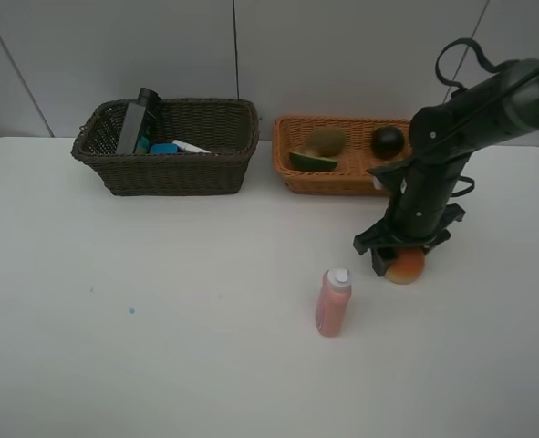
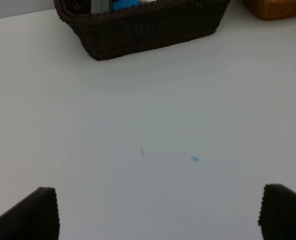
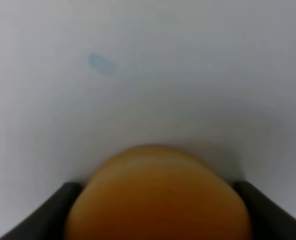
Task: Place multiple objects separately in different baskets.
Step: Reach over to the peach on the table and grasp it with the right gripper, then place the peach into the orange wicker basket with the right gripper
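My right gripper (image 1: 399, 255) is down at the table right of centre, its fingers (image 3: 62, 205) pressed against both sides of the orange bun (image 1: 406, 266) (image 3: 158, 200). The pink bottle (image 1: 333, 303) stands upright on the table just left of it. The dark brown basket (image 1: 164, 169) holds the dark green pump bottle (image 1: 134, 123), blue eraser (image 1: 164, 149) and white-pink marker (image 1: 191, 146). The light orange basket (image 1: 333, 178) holds the halved avocado (image 1: 312, 161), kiwi (image 1: 326, 140) and mangosteen (image 1: 388, 141). My left gripper (image 2: 160, 200) is open and empty above bare table.
The white table (image 1: 160, 319) runs wide to the left and front. A grey wall stands right behind both baskets. In the left wrist view the dark basket (image 2: 148, 30) lies ahead, with a corner of the light basket (image 2: 278, 7) beside it.
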